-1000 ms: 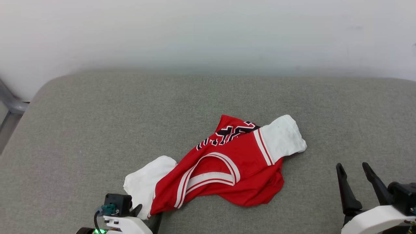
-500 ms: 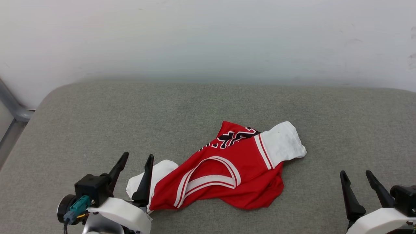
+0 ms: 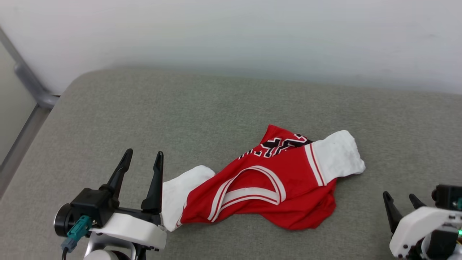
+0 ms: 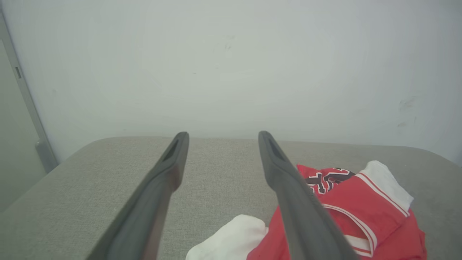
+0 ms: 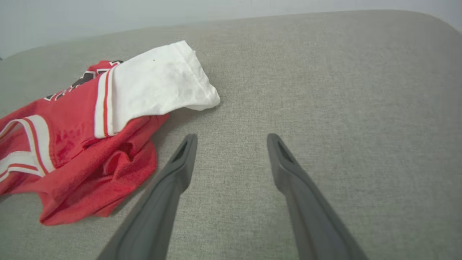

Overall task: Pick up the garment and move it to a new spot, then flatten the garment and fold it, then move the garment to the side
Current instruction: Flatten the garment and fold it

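Head view: the left pincer (image 3: pixel 143 154), with its two long dark fingers, has risen clear of the shirt, empty.

A second ago it sat low at the bottom edge, against the end of the near white sleeve (image 3: pixel 184 191). Now its fingers stand wide apart just beside that sleeve and hold nothing. The right pincer (image 3: pixel 400 196) is also spread and empty, well off to the other side. The red jersey-style garment (image 3: pixel 281 187), with white short sleeves and striped trim, lies crumpled in the middle of the grey fabric cushion (image 3: pixel 180 108). Its shape is unchanged, and its shift in the picture is the camera's own turn. The move to a new spot looks finished. The garment is not yet flattened or folded.
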